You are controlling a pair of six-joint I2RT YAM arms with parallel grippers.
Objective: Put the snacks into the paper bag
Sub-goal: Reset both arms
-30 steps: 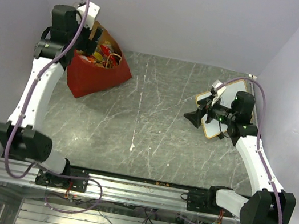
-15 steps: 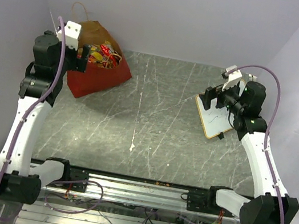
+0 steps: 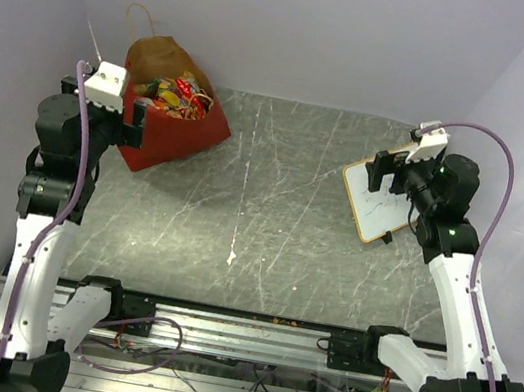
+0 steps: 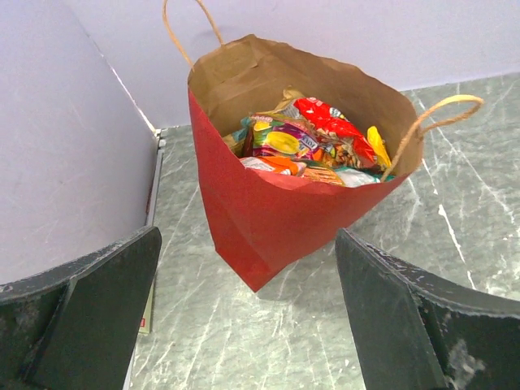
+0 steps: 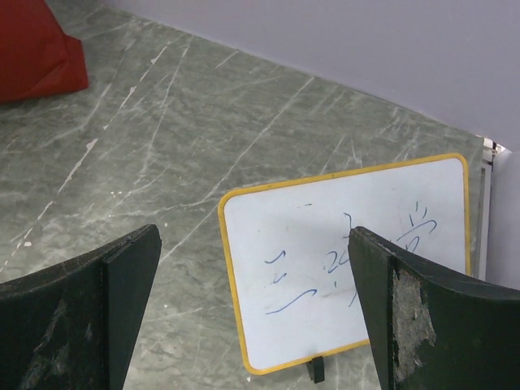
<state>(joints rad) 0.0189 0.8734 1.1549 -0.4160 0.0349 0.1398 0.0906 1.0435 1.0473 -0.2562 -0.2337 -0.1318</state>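
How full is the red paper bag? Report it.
Nearly full: the paper bag stands upright, mouth open, with snacks piled almost to its front rim.

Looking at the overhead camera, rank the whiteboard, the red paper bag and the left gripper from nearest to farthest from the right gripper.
From the right gripper:
1. Whiteboard, right beneath it on the right side.
2. Red paper bag, across at the far left.
3. Left gripper, at the bag's left edge, a little farther still.
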